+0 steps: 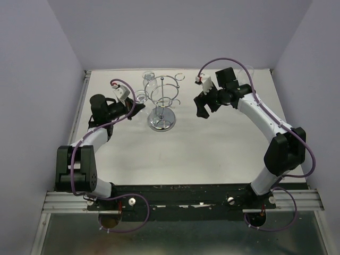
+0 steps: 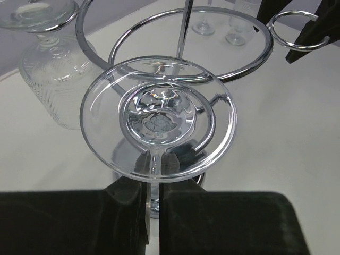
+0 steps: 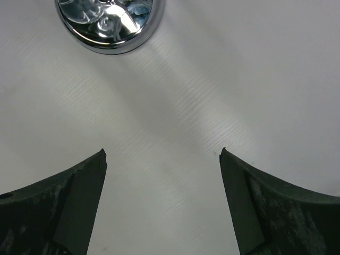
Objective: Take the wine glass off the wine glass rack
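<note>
The left gripper (image 2: pixel 153 187) is clenched on the thin stem of the wine glass (image 2: pixel 158 119). Its two dark, flat fingers (image 2: pixel 125 212) squeeze the stem from both sides. The glass is clear and smooth, and its round flat foot faces up like a little dish. It sits on the left side of the wine glass rack (image 1: pixel 161 122), just beside the big wire ring. I cannot tell if it still rests in a wire loop.

The rack is shiny silver wire, with a thin rod in the middle, rings on top and a round base like a mirror.

A second glass (image 2: pixel 53 85) hangs upside down at the back left of the rack. Its bowl has fine ridged lines cut into it.

The right gripper (image 3: pixel 162 151) is spread wide and holds nothing. It hangs over the white desk (image 3: pixel 212 79), to the right of the rack and near its base.
</note>
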`<state>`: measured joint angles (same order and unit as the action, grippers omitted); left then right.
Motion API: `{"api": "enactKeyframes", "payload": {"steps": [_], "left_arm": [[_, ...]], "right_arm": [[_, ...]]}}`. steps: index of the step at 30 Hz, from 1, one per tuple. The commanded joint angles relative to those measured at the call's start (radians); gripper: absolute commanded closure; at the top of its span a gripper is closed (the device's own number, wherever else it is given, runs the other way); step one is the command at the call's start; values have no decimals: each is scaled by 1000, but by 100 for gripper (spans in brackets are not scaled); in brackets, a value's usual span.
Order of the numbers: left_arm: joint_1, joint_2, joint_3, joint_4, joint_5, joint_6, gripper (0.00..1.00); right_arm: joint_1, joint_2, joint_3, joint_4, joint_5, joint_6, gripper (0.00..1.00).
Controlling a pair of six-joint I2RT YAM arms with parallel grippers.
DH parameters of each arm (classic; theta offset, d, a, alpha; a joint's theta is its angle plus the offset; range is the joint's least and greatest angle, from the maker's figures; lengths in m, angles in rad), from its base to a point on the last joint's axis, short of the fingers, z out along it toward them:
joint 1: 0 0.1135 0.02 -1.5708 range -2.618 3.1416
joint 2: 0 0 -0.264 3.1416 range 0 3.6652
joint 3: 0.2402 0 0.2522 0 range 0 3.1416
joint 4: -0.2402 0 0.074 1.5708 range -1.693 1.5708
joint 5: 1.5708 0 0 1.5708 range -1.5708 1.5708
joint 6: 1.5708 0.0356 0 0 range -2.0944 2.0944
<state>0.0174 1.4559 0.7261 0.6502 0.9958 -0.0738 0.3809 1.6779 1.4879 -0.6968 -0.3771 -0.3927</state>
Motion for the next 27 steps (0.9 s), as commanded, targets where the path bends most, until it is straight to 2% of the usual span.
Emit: {"api": "enactKeyframes", "payload": {"steps": [1, 11, 20, 27], "left_arm": [[0, -68, 9, 66, 26, -61, 99], [56, -181, -28, 46, -6, -146, 100], [124, -247, -86, -44, 3, -81, 100], [136, -351, -56, -266, -29, 49, 100]], "right_arm": [[10, 14, 26, -10, 15, 3, 5], [19, 17, 11, 10, 15, 12, 5], [50, 29, 18, 8, 24, 8, 5], [59, 32, 29, 16, 27, 8, 5]]}}
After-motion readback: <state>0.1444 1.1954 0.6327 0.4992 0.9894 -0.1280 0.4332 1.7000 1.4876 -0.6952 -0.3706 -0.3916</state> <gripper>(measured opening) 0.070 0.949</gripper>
